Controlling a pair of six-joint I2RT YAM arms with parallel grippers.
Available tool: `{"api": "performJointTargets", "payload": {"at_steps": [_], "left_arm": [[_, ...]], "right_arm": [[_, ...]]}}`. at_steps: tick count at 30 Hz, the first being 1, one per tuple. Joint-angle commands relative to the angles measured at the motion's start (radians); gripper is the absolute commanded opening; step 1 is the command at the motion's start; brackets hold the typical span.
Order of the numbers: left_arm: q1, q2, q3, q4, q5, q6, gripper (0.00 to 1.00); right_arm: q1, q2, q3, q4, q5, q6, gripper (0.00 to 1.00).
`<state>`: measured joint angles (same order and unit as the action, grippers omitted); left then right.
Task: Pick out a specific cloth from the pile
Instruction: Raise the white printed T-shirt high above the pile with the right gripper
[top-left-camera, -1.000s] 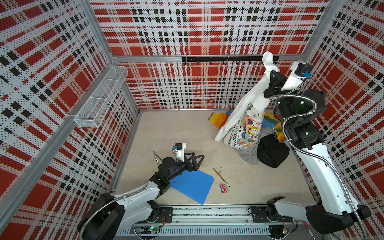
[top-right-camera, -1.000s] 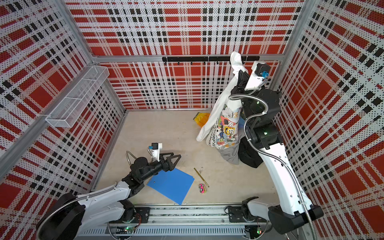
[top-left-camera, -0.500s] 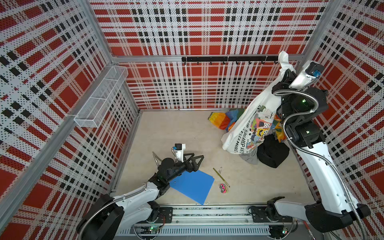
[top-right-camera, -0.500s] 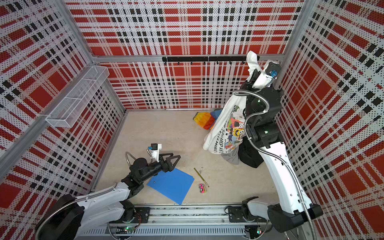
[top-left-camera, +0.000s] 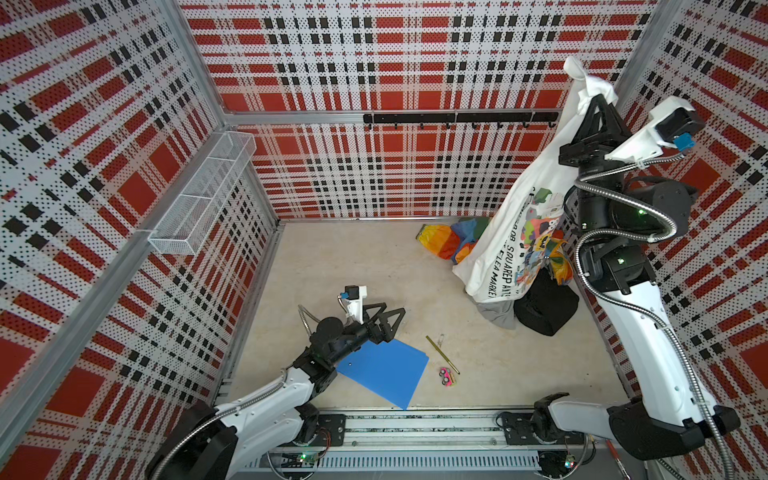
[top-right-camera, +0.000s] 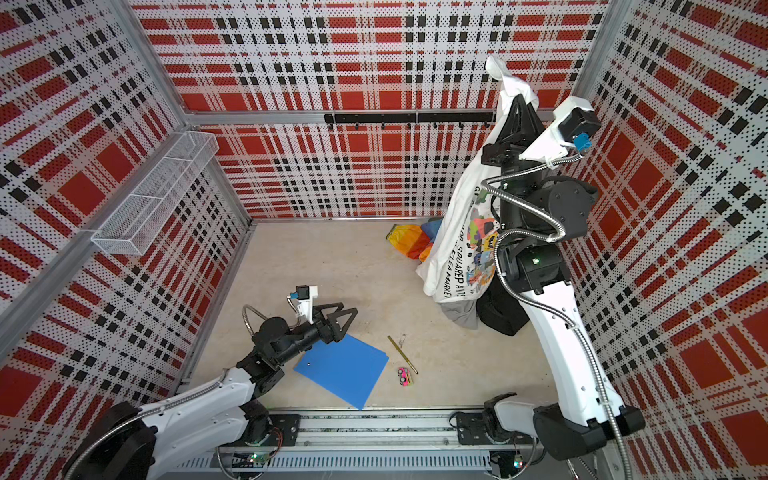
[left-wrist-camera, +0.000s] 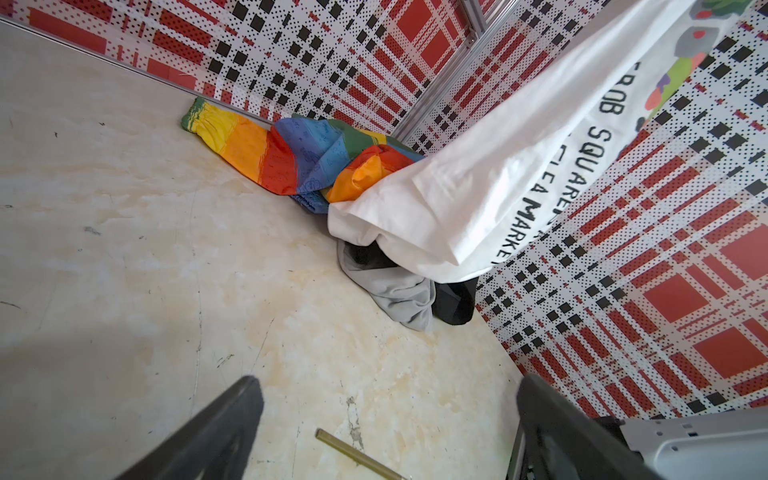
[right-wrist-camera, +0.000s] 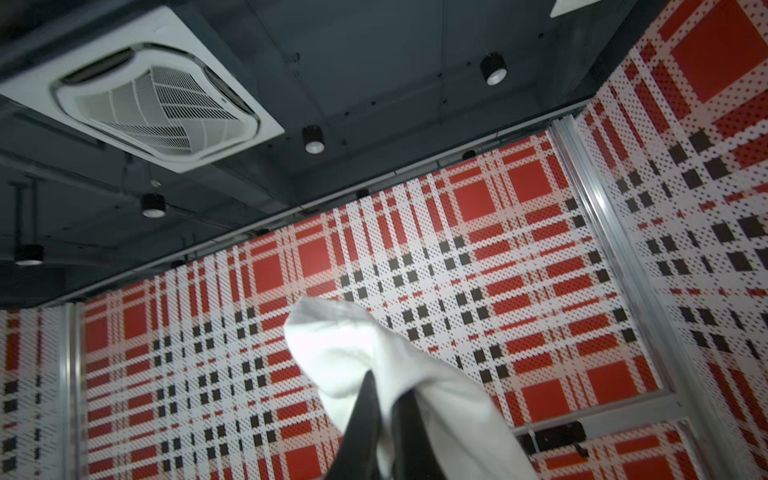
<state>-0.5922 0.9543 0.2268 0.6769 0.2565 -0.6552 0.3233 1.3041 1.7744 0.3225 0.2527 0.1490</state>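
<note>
The pile (top-left-camera: 544, 307) sits packed into the counter's (top-left-camera: 353, 266) 2 o'clock corner, where the back and right walls meet. Its rainbow cloth (top-left-camera: 449, 245) runs along the back wall, and its grey cloth (top-left-camera: 498, 313) and black cloth (top-left-camera: 548, 307) are on the near side. From 9 to 12 o'clock the counter is bare, the widest free room. At 6 o'clock lie a blue folder (top-left-camera: 386, 370), a pencil (top-left-camera: 442, 355) and a small pink thing (top-left-camera: 445, 377), well apart from the pile.

The right gripper (top-left-camera: 599, 97) is raised high at 1 o'clock, close to the right end of the hook rail (top-left-camera: 457, 118) and near the right wall. Its jaws are pinched together on a bunched corner of the cloth (top-left-camera: 511, 232), and a white tuft sticks out past the fingertips (right-wrist-camera: 370, 399). The cloth hangs down from there as a long drape, print and black lettering facing the middle. Its lower hem is over the grey cloth; whether they touch cannot be told.

The left gripper (top-left-camera: 395, 307) is low at 7 o'clock, just above the folder's far edge. Its jaws stand wide apart and hold nothing.
</note>
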Motion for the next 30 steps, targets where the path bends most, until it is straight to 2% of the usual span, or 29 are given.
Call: {"api": "performJointTargets", "payload": {"at_steps": [1, 13, 19, 30], "left_arm": [[0.018, -0.03, 0.002, -0.017, -0.01, -0.006, 0.99], [0.046, -0.155, -0.023, -0.099, -0.045, -0.014, 0.99], [0.077, -0.254, -0.03, -0.192, -0.048, -0.002, 1.0], [0.147, -0.469, -0.046, -0.373, -0.077, -0.007, 0.97]], "right_arm": [[-0.002, 0.023, 0.069, 0.202, -0.093, 0.051, 0.0], [0.028, 0.169, 0.257, 0.238, -0.182, 0.092, 0.0], [0.109, 0.246, 0.357, 0.223, -0.177, 0.037, 0.0], [0.246, 0.448, 0.584, 0.213, -0.179, 0.033, 0.0]]}}
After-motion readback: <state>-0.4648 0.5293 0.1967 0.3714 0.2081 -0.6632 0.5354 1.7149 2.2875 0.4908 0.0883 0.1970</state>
